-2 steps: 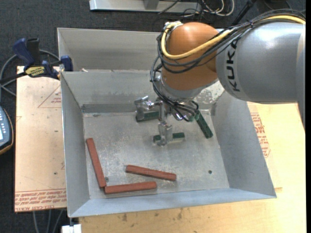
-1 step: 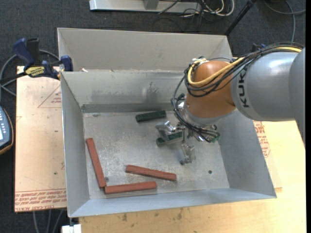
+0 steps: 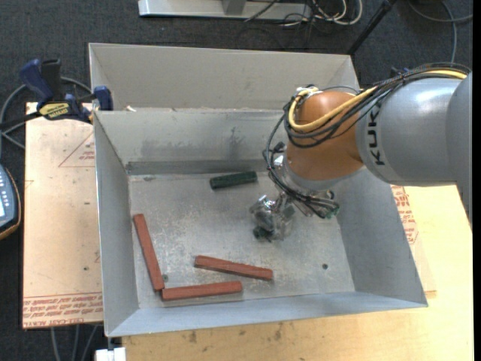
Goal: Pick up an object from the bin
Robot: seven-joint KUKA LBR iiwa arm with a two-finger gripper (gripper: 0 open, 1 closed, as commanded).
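Note:
My gripper (image 3: 269, 222) hangs low over the middle of the bin floor, right of centre, below the orange wrist cover. A dark green flat bar (image 3: 233, 180) lies near the back wall, up and to the left of the gripper. A red-brown stick (image 3: 234, 268) lies on the floor below and left of the gripper. Nothing shows between the fingers.
Two more red-brown sticks lie at the front left: one (image 3: 148, 251) along the left wall, one (image 3: 201, 291) along the front wall. The arm and its cables cover the right part of the bin.

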